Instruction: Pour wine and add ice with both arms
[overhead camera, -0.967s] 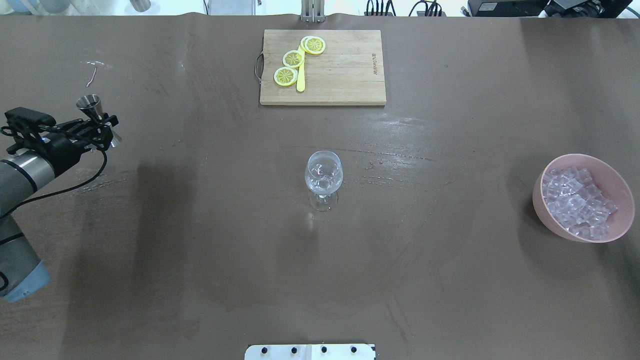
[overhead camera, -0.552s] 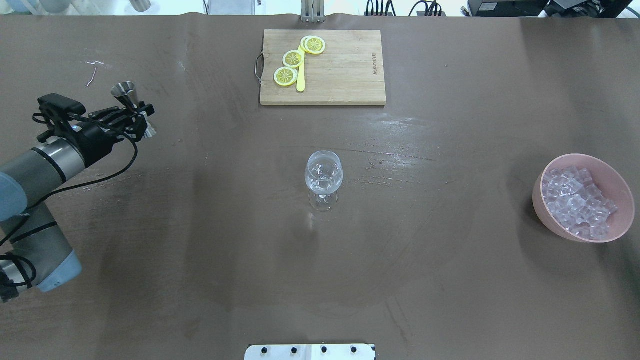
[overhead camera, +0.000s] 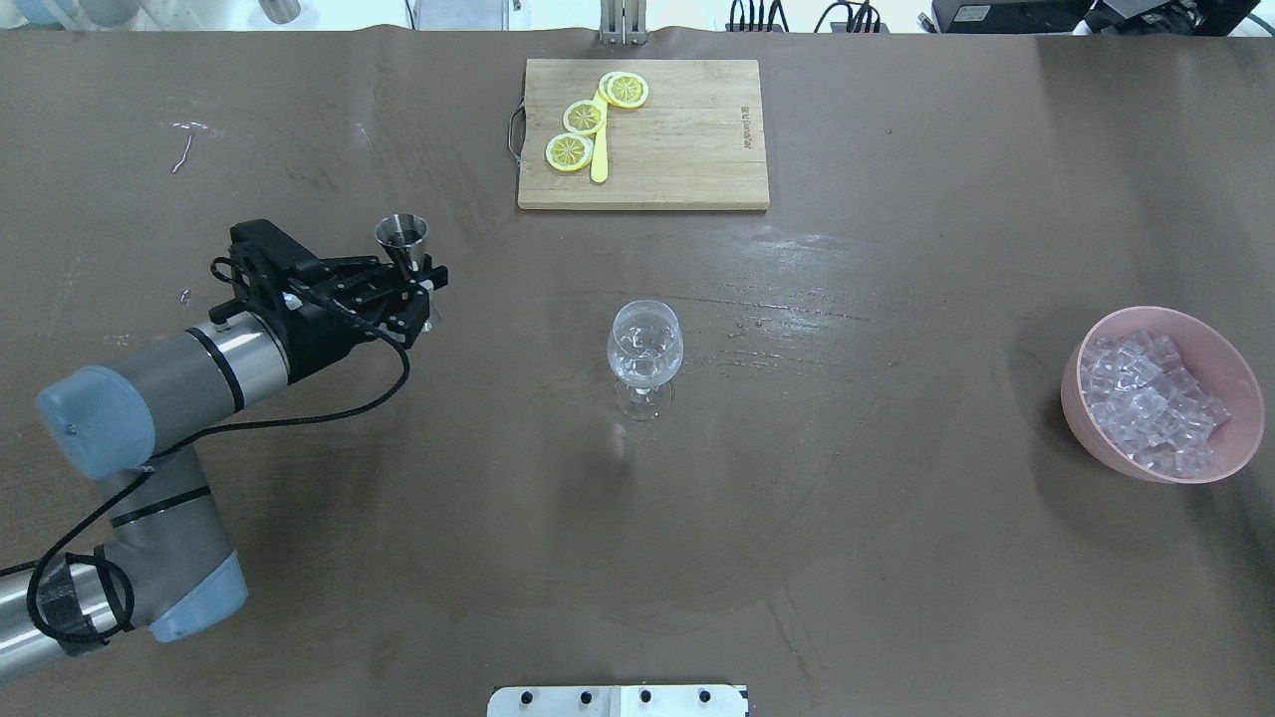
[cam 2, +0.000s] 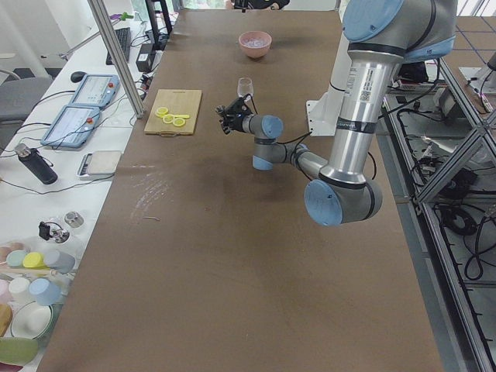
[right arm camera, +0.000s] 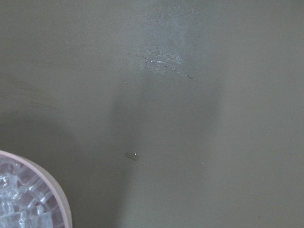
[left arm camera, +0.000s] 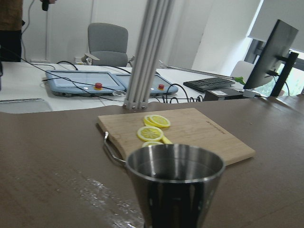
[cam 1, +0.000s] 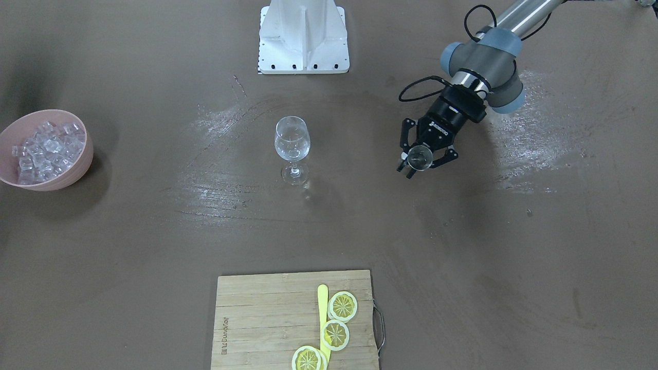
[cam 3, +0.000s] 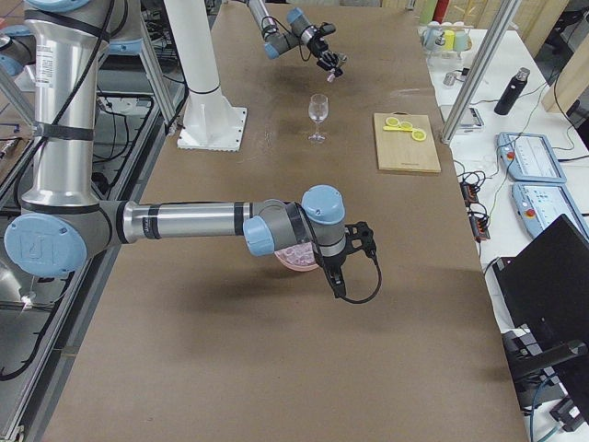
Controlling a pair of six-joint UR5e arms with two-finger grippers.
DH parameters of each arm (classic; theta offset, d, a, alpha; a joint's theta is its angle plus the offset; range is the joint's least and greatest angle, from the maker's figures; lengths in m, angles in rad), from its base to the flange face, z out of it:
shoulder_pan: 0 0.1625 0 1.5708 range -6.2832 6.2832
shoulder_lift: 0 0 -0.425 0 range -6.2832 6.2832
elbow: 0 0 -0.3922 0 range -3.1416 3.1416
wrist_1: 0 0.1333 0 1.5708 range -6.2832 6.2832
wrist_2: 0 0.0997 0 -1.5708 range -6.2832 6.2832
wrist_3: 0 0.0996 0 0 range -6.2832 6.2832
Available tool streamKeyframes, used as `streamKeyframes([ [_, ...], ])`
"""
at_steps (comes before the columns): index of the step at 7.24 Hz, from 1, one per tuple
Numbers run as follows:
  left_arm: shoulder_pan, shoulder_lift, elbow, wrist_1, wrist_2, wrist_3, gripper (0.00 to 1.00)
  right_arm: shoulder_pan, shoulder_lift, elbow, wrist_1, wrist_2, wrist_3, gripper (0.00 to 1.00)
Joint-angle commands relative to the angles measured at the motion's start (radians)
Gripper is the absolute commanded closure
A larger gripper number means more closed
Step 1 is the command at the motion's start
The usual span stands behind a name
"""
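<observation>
An upright steel jigger (overhead camera: 401, 239) is held off the table by my left gripper (overhead camera: 413, 289), which is shut on its waist, left of the clear wine glass (overhead camera: 645, 349). The front-facing view shows the same gripper (cam 1: 422, 159) to the right of the glass (cam 1: 292, 141). The jigger's cup (left arm camera: 175, 185) stands low in the left wrist view, dark inside; I cannot make out wine. Ice (overhead camera: 1150, 398) fills a pink bowl (overhead camera: 1235, 438) at far right. My right gripper (cam 3: 339, 276) hovers by that bowl, open. The right wrist view catches part of the bowl and its ice.
A wooden cutting board (overhead camera: 677, 139) with four lemon slices (overhead camera: 585, 118) and a yellow stick lies at the far edge, behind the glass. The white pedestal (cam 1: 303, 36) stands at the robot's side. Bare brown table separates glass and bowl.
My left arm has swung right and nearer, carrying the jigger from the table's left edge toward the wine glass. Glass, bowl and board have not moved.
</observation>
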Motion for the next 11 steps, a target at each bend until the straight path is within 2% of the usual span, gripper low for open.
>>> streamKeyframes([
  [1,0.034,-0.046,-0.127,0.229,-0.087,0.172,1.0,0.0,0.0,-0.003,-0.001,0.001,0.002,0.0],
  [3,0.036,-0.153,-0.23,0.525,-0.179,0.23,1.0,0.0,0.002,-0.004,-0.001,0.004,0.008,0.0],
  [4,0.037,-0.196,-0.243,0.622,-0.213,0.234,1.0,0.0,0.002,-0.003,-0.001,0.004,0.023,0.0],
  [7,0.037,-0.235,-0.276,0.826,-0.221,0.339,1.0,0.0,0.009,-0.004,-0.001,0.004,0.039,0.0],
  [9,0.037,-0.31,-0.354,1.065,-0.219,0.379,1.0,0.0,0.012,-0.006,-0.001,0.006,0.049,0.0],
  [11,0.042,-0.321,-0.342,1.133,-0.216,0.382,1.0,0.0,0.012,-0.008,-0.001,0.006,0.059,0.0],
])
